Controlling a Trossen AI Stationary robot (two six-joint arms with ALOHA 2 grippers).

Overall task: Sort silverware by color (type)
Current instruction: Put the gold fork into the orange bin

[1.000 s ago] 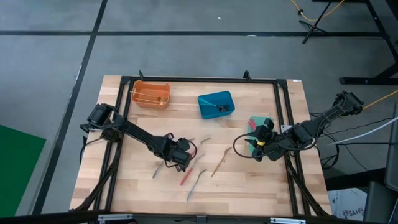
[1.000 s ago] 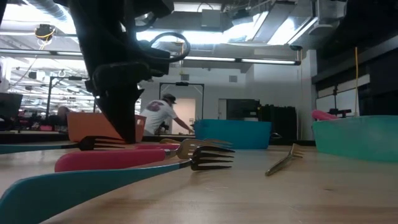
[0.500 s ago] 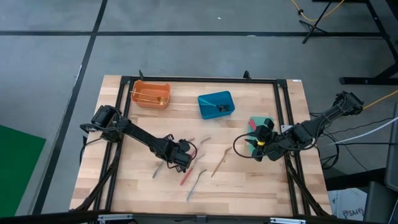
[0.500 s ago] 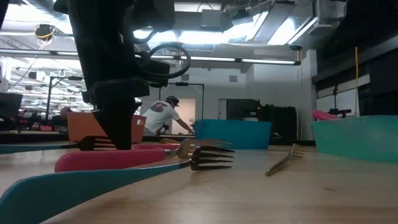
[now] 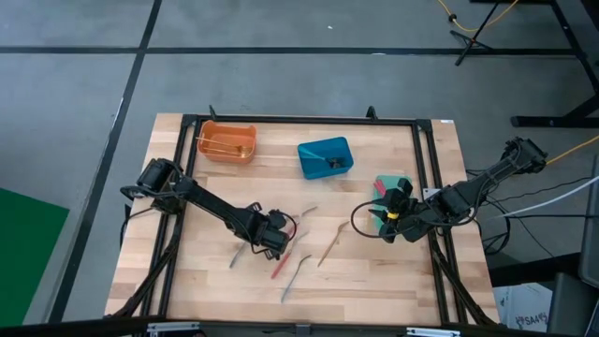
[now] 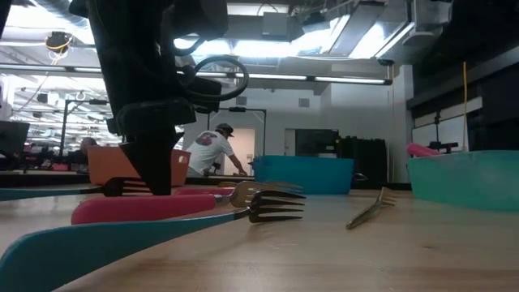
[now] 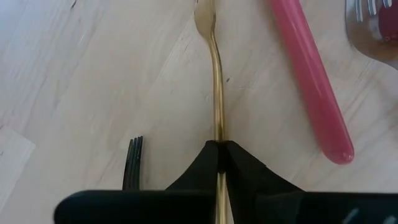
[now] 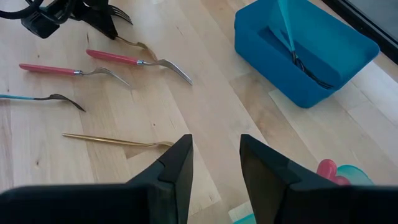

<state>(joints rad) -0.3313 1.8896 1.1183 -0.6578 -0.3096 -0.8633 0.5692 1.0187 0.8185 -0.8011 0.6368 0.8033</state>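
My left gripper [image 5: 271, 235] is down at the table's middle, shut on a gold fork [image 7: 215, 74]. A red-handled utensil [image 7: 311, 74] and dark fork tines [image 7: 134, 158] lie on the wood beside it. More utensils lie flat nearby: a gold one [image 5: 329, 243], a grey one [image 5: 295, 274], a red one [image 5: 279, 265]. The right wrist view shows two red-handled forks [image 8: 118, 57], a blue-handled one [image 8: 25, 98] and a gold one [image 8: 118, 142]. My right gripper [image 8: 214, 155] is open and empty, near the green bin [image 5: 393, 187]. My left gripper pinches the gold fork's slim handle [image 7: 217, 134] between its two fingers. The fingers come from above, pointing down. The fork runs out ahead of the fingers, and its head end [image 7: 202, 12] lies close on the wood.
An orange bin [image 5: 227, 142] stands at the far left and holds gold utensils. A blue bin [image 5: 326, 157] at the far middle holds a blue-handled fork [image 8: 292, 43]. The green bin holds something pink. A person [image 6: 207, 150] shows in the room beyond the table.
My left gripper has shifted a little toward the table's left edge and slightly down, then kept still. The utensils on the table have not moved.
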